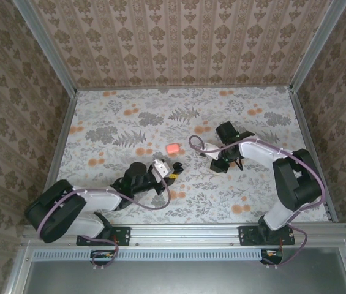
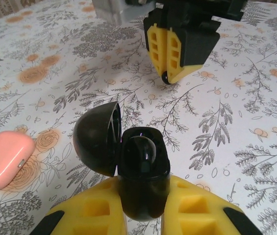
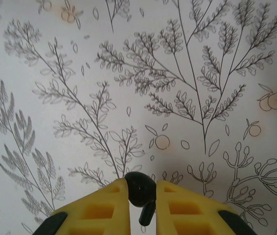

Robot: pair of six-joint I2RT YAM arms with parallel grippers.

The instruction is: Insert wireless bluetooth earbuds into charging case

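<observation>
black case (image 2: 143, 161): lower half hidden between the left pincer (image 2: 143, 208) pads; lid's inside in shadow, wells unreadable
pink case (image 2: 3, 159): left end cut off by frame edge
black earbud (image 3: 139, 188): flanks covered by the right pincer (image 3: 142, 203) pads
pincer pads, both wrist views: cut off at bottom edge
top view: whatever either pincer grips is too small and dark to tell

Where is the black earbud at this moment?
In the right wrist view, the black earbud sits pinched between the right gripper's yellow fingers, over the floral table.
</observation>
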